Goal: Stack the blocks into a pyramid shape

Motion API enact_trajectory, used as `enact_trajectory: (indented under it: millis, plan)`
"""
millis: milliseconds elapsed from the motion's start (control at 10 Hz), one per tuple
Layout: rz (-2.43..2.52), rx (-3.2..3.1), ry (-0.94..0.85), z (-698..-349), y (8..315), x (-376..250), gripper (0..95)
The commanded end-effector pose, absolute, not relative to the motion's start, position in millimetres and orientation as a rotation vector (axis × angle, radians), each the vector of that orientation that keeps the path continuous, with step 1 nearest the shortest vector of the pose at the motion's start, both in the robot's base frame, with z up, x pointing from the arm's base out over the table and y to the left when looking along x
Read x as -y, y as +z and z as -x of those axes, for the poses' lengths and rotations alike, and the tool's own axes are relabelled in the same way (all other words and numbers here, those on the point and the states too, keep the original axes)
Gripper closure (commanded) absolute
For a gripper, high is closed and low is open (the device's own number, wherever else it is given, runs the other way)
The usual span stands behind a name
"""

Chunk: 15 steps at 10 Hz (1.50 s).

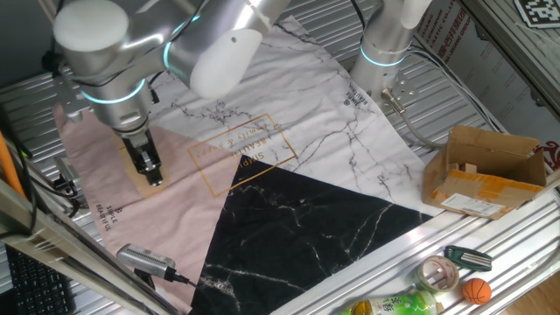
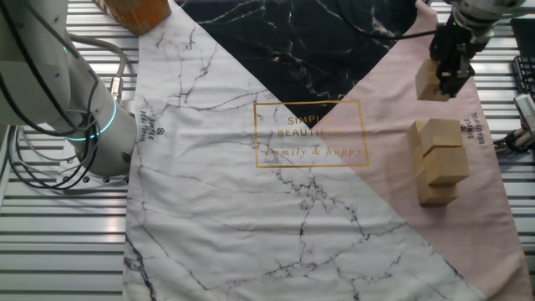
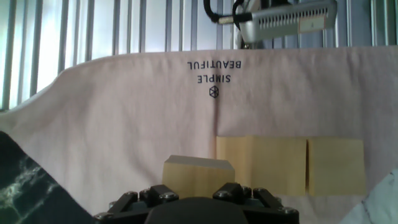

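Gripper pinches one block between its fingers, well above the pink cloth.
Other blocks lie just ahead and beside it; plain wood looks light, stiff, not slippery, so hold flat opposite faces.

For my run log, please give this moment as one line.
gripper: shut on light tan wooden cube | position: above pink cloth | other tan wooden cubes: grouped nearby | pyramid: not yet complete
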State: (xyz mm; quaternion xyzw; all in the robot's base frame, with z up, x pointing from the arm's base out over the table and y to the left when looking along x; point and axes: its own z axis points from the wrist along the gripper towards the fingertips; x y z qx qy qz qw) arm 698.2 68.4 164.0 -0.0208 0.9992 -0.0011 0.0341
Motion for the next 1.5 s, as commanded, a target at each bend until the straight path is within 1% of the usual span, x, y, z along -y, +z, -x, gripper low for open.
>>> enact_trajectory:
  millis: [100, 1500]
  plan:
    - [0.072, -3.071, 0.0, -700.5, 162.3, -66.4, 95.0]
    - [0.08, -3.085, -0.037, -701.4, 163.2, -67.4, 95.0]
